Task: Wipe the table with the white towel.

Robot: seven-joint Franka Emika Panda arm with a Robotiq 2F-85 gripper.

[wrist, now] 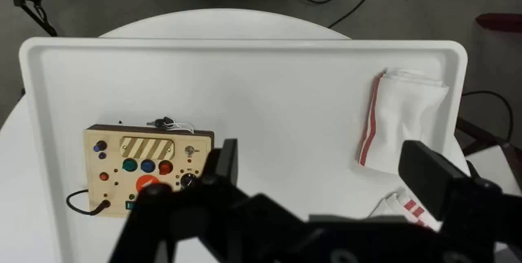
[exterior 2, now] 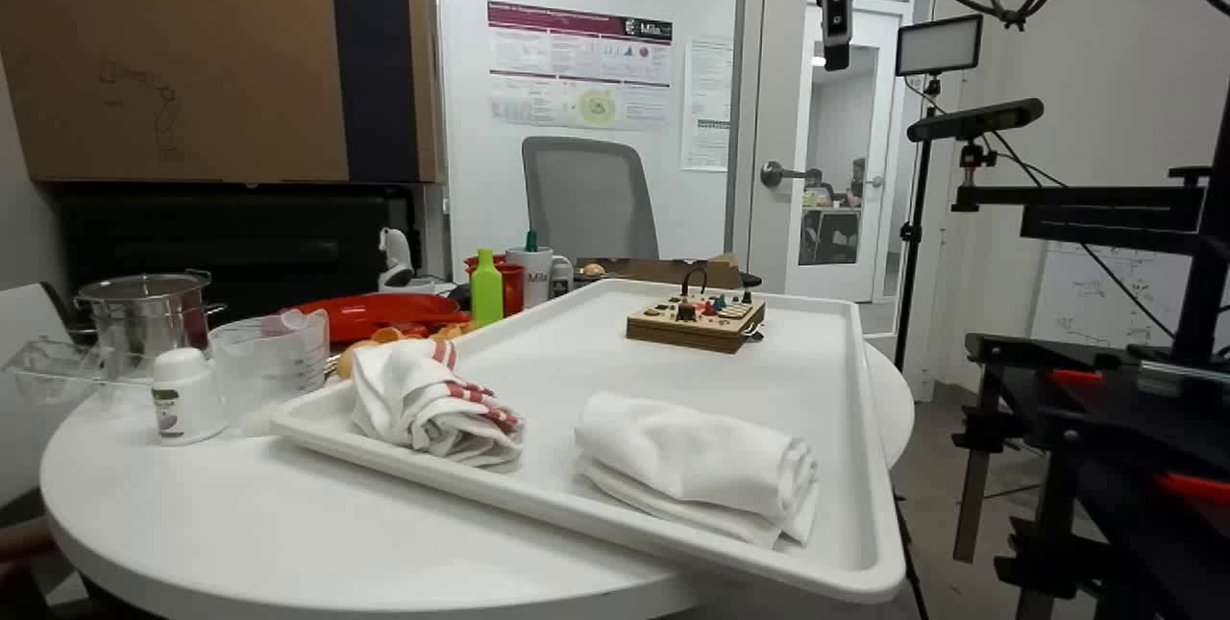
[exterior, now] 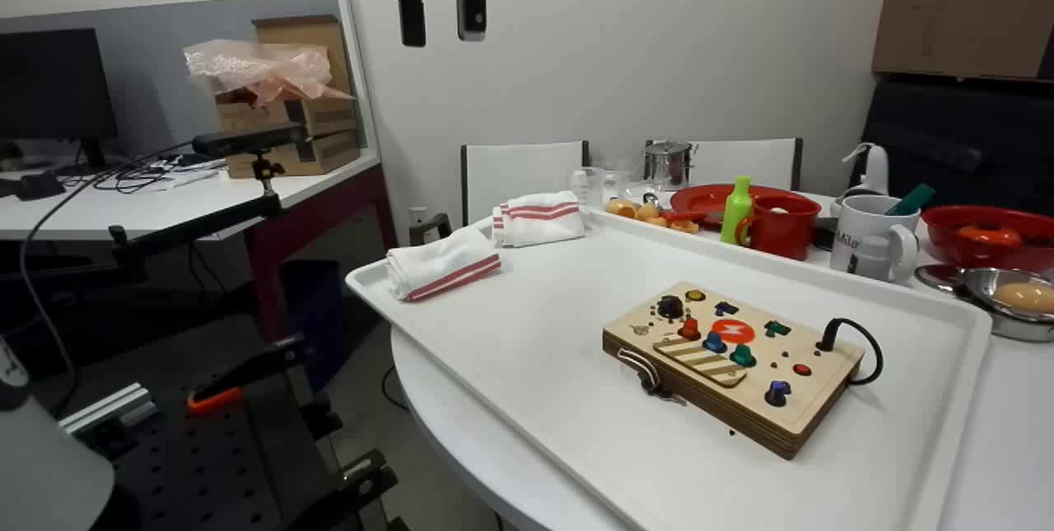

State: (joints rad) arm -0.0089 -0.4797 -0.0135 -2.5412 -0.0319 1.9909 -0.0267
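Observation:
The table is a glossy white tray-like top with a raised rim (exterior: 527,350), also seen in an exterior view (exterior 2: 567,370) and the wrist view (wrist: 265,87). Two folded white towels with red stripes lie at one end. One towel (exterior: 445,265) is in the corner; it also shows in an exterior view (exterior 2: 701,466) and the wrist view (wrist: 403,120). Another towel (exterior: 539,219) lies beside it, also in an exterior view (exterior 2: 423,404); the gripper partly hides it in the wrist view (wrist: 401,210). My gripper (exterior: 442,20) is open and empty, high above the table, also in the wrist view (wrist: 318,161).
A wooden toy board (exterior: 733,358) with knobs and a black cable sits on the tray. Along the rim stand a green bottle (exterior: 737,210), a red mug (exterior: 782,226), a white mug (exterior: 869,239) and a metal pot (exterior 2: 144,312). A white round table (exterior 2: 240,514) supports the tray.

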